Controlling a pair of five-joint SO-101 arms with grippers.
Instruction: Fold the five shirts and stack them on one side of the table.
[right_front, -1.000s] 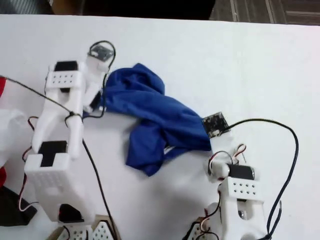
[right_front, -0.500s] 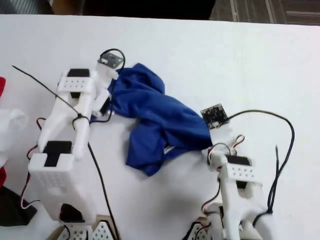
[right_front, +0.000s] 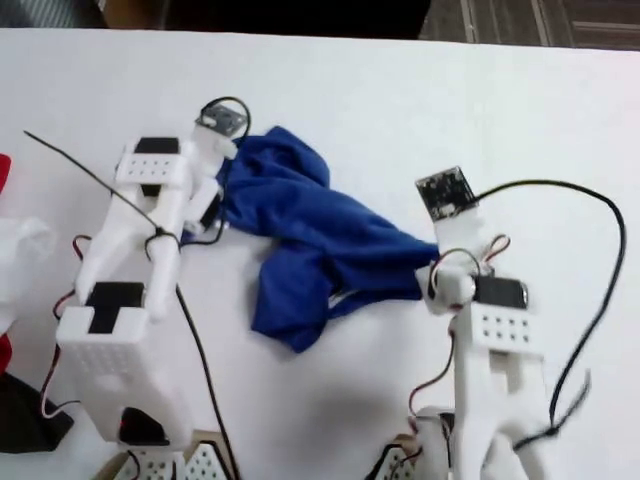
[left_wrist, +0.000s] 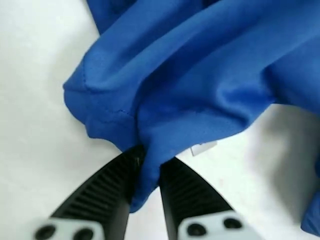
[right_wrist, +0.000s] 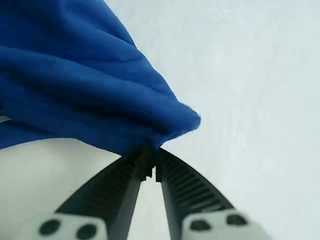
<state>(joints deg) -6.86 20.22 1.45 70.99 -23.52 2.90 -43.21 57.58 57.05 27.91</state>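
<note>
Blue shirt (right_front: 320, 240) lay crumpled in middle of table (right_front: 420, 90), between 2 arms. Left gripper (left_wrist: 150, 167) was clamped on thick fold at 1 end. Right gripper (right_wrist: 152, 162) pinched thin edge at opposite end, jaws almost together.

Step judged: spread shirt flat. Best to pull both ends apart evenly and low over table, slowly, because right hold looked small.

Collar and sleeves were lost in folds. Could not tell which edge each gripper held. Cloth (right_front: 18, 262) at table side was cut off, kind unclear.
</note>
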